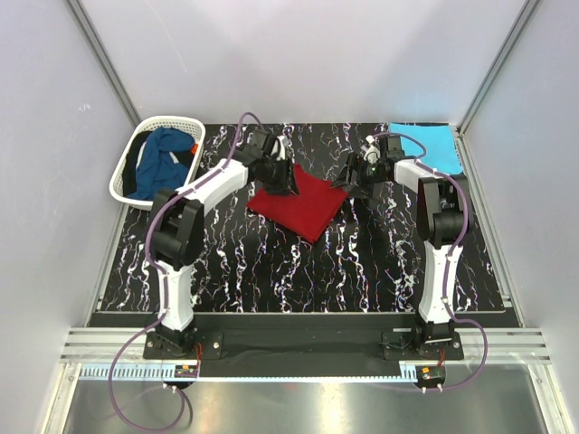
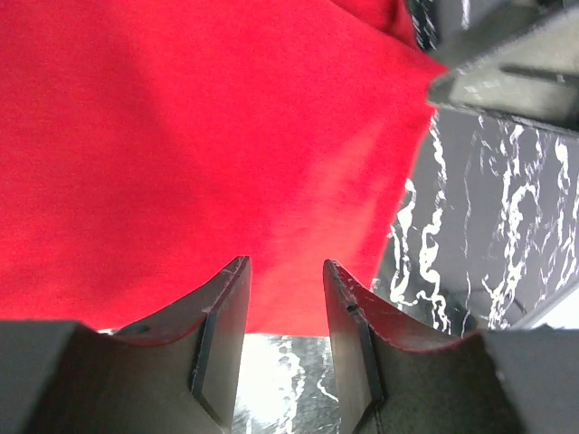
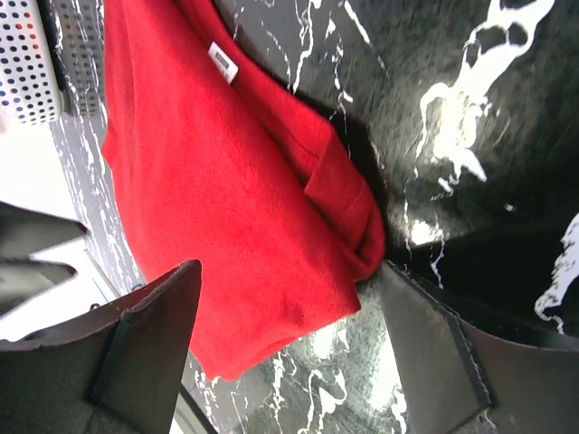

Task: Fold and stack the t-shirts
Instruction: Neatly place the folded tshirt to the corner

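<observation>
Top external view: both arms reach a folded red shirt [image 1: 298, 204] at the table's [image 1: 271, 262] far middle.
Left gripper [image 1: 283, 178] and right gripper [image 1: 355, 185] stand with fingers apart at its edges. Only the right wrist view shows its white label [image 3: 223, 61]. A dark blue shirt [image 1: 163, 158] fills the white basket [image 1: 124, 172], far left; a turquoise shirt [image 1: 427, 145] lies far right.

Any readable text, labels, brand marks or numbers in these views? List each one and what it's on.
Nothing can be read in any of the three views.
White tag at the edge of the red t-shirt: it carries dark print, too small and blurred to read.
No other label, brand, number or sign shows.
</observation>
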Controlling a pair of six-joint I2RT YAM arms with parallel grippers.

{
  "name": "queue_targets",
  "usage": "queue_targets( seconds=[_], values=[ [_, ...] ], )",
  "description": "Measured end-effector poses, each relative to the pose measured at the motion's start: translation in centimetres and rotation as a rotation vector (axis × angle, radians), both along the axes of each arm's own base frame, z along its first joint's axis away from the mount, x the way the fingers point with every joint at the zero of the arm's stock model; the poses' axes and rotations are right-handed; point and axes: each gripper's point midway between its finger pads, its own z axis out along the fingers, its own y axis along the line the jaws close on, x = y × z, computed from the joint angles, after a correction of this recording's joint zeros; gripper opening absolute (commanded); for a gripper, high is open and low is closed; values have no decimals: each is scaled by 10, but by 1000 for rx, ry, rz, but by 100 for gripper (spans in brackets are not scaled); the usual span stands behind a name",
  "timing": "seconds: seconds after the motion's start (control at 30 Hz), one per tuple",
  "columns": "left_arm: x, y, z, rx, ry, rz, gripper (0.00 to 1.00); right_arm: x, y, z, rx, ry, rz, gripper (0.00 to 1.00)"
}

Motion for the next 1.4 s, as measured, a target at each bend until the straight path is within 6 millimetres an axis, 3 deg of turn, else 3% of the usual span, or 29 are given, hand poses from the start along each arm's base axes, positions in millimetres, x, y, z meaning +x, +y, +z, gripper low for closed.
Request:
queue_targets(
  seconds=[0.1,0.37,0.93,1.4],
  values=[
    [-14,-12,-11,-6,20,-29,42,-2,0,0,4,-4,0,85],
    [-27,-8,-53,23,109,-19,42,0,1,-1,7,-17,-2,85],
    [-22,-14,-64,6,98,-13,42,3,2,0,-33,-64,-63,88],
    [-22,-14,-65,1,88,-13,44,2,2,-2,-55,-89,6,78]
  ],
)
